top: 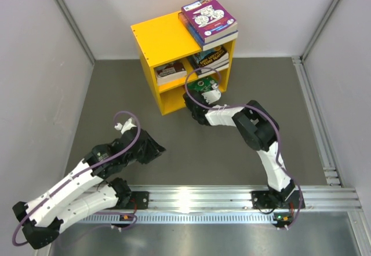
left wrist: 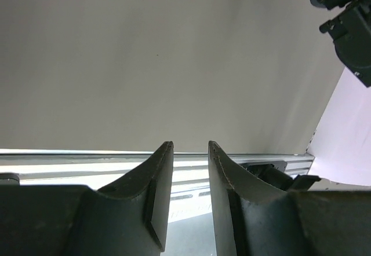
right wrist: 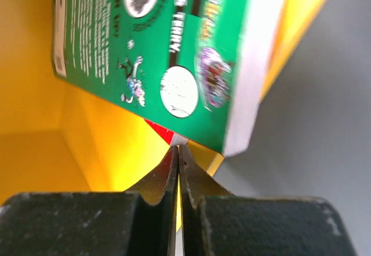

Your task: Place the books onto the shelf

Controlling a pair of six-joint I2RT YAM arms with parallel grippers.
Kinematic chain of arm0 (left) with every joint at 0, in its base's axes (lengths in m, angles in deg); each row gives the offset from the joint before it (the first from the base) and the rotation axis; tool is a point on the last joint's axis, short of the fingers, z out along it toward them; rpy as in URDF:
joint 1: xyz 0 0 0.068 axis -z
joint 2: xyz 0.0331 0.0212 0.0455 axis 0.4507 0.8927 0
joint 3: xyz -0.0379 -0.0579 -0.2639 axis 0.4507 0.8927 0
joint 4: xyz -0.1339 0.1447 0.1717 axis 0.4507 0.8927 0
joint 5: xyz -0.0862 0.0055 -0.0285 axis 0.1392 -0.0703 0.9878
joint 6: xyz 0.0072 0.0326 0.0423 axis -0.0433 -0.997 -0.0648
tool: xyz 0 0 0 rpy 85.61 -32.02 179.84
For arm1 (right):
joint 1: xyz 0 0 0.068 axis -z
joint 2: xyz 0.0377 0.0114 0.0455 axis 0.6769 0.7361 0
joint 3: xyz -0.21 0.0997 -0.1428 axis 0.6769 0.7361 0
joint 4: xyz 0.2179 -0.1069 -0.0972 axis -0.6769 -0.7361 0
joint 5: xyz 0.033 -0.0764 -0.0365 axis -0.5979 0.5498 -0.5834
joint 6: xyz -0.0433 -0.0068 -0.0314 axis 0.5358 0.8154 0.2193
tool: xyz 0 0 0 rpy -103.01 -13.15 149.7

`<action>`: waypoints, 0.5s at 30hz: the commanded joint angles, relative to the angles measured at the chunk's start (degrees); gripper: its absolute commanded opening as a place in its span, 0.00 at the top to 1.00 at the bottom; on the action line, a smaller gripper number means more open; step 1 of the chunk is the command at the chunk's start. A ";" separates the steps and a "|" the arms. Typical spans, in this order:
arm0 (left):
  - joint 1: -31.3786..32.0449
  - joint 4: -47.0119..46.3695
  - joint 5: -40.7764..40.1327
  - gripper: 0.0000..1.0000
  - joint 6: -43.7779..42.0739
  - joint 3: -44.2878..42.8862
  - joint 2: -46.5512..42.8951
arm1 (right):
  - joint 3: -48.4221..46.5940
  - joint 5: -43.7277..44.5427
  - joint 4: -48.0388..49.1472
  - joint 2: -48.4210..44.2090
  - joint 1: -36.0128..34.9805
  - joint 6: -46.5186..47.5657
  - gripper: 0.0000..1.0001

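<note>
The yellow shelf (top: 159,39) stands at the back of the table. A purple book tops a small stack (top: 208,17) on its flat top. In the upper compartment lie a red-and-white book (top: 171,70) and a dark pile (top: 210,56). A green book (top: 205,85) (right wrist: 162,36) sits tilted at the mouth of the lower compartment, partly sticking out. My right gripper (top: 207,92) (right wrist: 177,147) is shut, its tips against that book's near edge, where a red-and-white corner shows. My left gripper (top: 156,149) (left wrist: 190,145) hovers well above the mat, narrowly open and empty.
An aluminium rail (top: 232,198) (left wrist: 87,163) runs along the near edge with both arm bases on it. White walls close in the grey mat (top: 191,152) on the left, back and right. The shelf's yellow inner wall (right wrist: 35,152) fills the left of the right wrist view.
</note>
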 commanded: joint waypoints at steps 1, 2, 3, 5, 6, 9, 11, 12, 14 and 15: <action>-0.15 -1.89 -0.44 0.65 0.92 -0.12 0.29 | 5.72 1.84 -3.17 -0.85 1.47 -8.45 1.00; -0.15 -1.63 -0.44 0.65 1.00 0.06 0.38 | 6.60 2.02 0.67 -1.03 2.08 -8.71 1.00; -0.15 -1.72 -0.36 0.65 1.09 0.14 0.29 | 8.09 1.67 3.32 -1.03 3.39 -7.76 1.00; -0.15 -1.89 -0.27 0.65 1.18 0.58 0.29 | 9.50 0.80 11.82 -1.12 4.54 -5.57 1.00; -0.15 -2.07 -0.27 0.65 1.27 0.76 0.29 | 9.77 0.18 14.66 -1.30 5.59 -3.03 1.00; -0.15 -2.86 -0.44 0.65 1.27 1.11 0.38 | 12.49 -3.85 26.08 -2.43 6.65 1.37 1.00; -0.15 -3.21 -1.32 0.64 0.74 0.85 0.90 | 16.34 -9.89 35.31 -4.72 6.83 3.75 1.00; -0.24 -3.30 -1.76 0.64 0.39 0.59 1.08 | 17.85 -12.11 37.26 -5.94 6.66 5.68 1.00; -0.24 -3.12 -3.43 0.63 -0.58 -0.29 2.04 | 22.57 -19.03 39.82 -10.60 6.31 7.79 0.99; -0.24 -3.04 -3.96 0.61 -0.93 -0.55 2.22 | 24.61 -20.72 39.82 -12.88 5.61 9.89 0.98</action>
